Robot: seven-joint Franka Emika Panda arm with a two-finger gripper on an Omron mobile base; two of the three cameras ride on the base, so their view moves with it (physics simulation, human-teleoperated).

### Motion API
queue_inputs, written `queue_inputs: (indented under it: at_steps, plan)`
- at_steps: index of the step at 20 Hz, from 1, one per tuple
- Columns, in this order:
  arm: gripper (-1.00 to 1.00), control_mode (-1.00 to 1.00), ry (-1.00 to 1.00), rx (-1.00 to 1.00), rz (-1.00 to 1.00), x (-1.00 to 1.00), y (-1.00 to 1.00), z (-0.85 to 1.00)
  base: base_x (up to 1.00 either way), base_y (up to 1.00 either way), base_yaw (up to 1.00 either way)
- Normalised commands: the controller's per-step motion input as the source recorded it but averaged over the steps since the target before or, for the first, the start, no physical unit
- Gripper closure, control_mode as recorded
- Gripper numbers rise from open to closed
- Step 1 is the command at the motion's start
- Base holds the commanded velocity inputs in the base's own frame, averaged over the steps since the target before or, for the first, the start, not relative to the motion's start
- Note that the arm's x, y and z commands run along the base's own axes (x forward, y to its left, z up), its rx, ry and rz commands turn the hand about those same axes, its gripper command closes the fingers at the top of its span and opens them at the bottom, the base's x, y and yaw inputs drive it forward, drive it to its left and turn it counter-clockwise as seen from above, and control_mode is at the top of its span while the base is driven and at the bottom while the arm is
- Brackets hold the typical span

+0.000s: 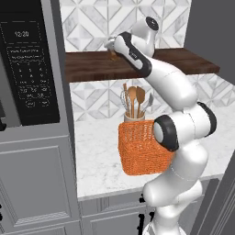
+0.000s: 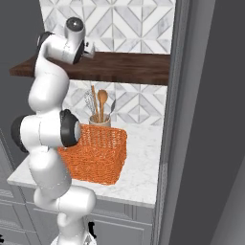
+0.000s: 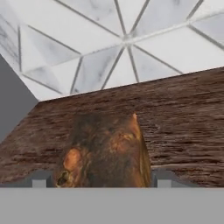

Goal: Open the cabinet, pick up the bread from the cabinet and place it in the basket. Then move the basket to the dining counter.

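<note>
Hand (image 3: 98,181): I see it at shelf height inside the cabinet, fingers (image 3: 39,179) standing on either side of the bread (image 3: 105,153); whether they press on it I cannot tell. Bread: golden-brown lump resting on the dark wooden shelf (image 1: 92,66), tiled wall behind. Basket (image 1: 142,149): orange wicker, on the white surface (image 1: 98,160) below, just in front of a utensil jar (image 1: 134,103). Microwave (image 1: 30,64): at left.

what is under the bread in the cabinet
The golden-brown rounded bread lump sits on the dark brown wooden shelf board of the cabinet, with grey-and-white geometric tiles behind. The board directly beneath the bread is covered by it. The gripper's fingers flank it on both sides.
</note>
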Motion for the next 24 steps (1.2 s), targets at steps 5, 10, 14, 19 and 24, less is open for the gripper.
queue_inputs:
  at_steps: [5,10,14,19,24]
  plan:
    - [1.00,-1.00,-0.01,0.00,0.00,-1.00,-0.08,0.00,0.00,0.00,0.00]
    - [1.00,-1.00,-0.03,0.00,-0.01,-1.00,-0.05,0.00,0.00,0.00,0.00]
    - [1.00,-1.00,-0.02,0.00,-0.01,-1.00,-0.12,0.04,0.00,0.00,0.00]
    - [1.00,-1.00,-0.01,0.00,0.00,-1.00,-0.18,0.02,0.00,0.00,0.00]
    - [1.00,-1.00,0.00,0.00,0.00,-1.00,-0.18,0.00,0.00,0.00,0.00]
